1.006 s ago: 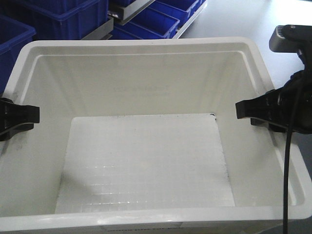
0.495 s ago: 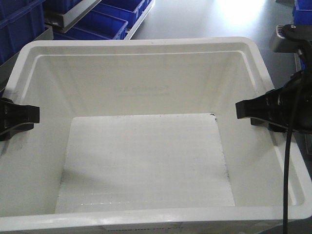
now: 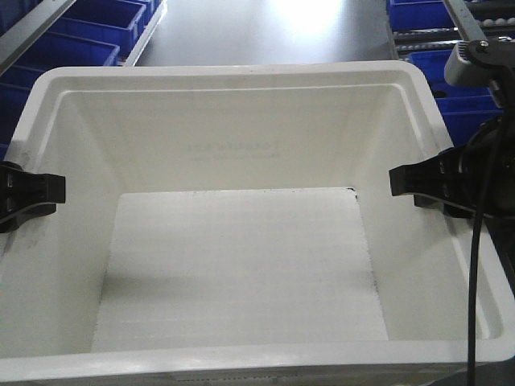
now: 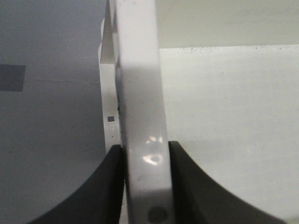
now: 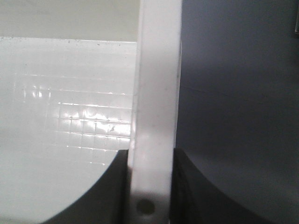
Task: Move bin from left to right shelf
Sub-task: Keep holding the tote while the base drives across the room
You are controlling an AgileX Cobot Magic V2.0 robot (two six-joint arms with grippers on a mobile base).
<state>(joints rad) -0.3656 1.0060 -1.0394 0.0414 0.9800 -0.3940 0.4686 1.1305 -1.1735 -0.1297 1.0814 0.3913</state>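
The bin [image 3: 233, 74] fills nearly everything in front of me. It is white and empty, with its gridded bottom bare, and it hangs between my two arms with its long far wall facing away from me. Beyond that wall lies grey floor [image 3: 265, 28]. Blue totes [image 3: 72, 36] sit off past my left gripper, and the right shelf [image 3: 430, 34], with its roller rail and more blue totes, stands ahead of my right gripper.

My left gripper [image 3: 24, 197] pinches the bin's left side. In its wrist view one of my fingers [image 4: 110, 186] is outside the rim and the other is inside, both pressed against the white plastic. My right gripper [image 3: 426, 183] does the same on the opposite side, with the rim sandwiched tight between its dark pads. Each grip lands just beside a small hole [image 5: 145, 206] in the rim.

Both wrist views show only floor below the outer wall, so I judge the bin is up off any support. That puts me in the carrying leg of the task: picked up, but not yet set down.

The next move needs more swing toward my right side until the far wall squares up with the roller rail. Then I go forward and down to settle the bottom on the rollers. Both arms must travel together, level and at a fixed spread, because any drift would twist the rim out of a pinch or tip the bin. I should let go only once the rollers take the weight, since they may let the bin roll.
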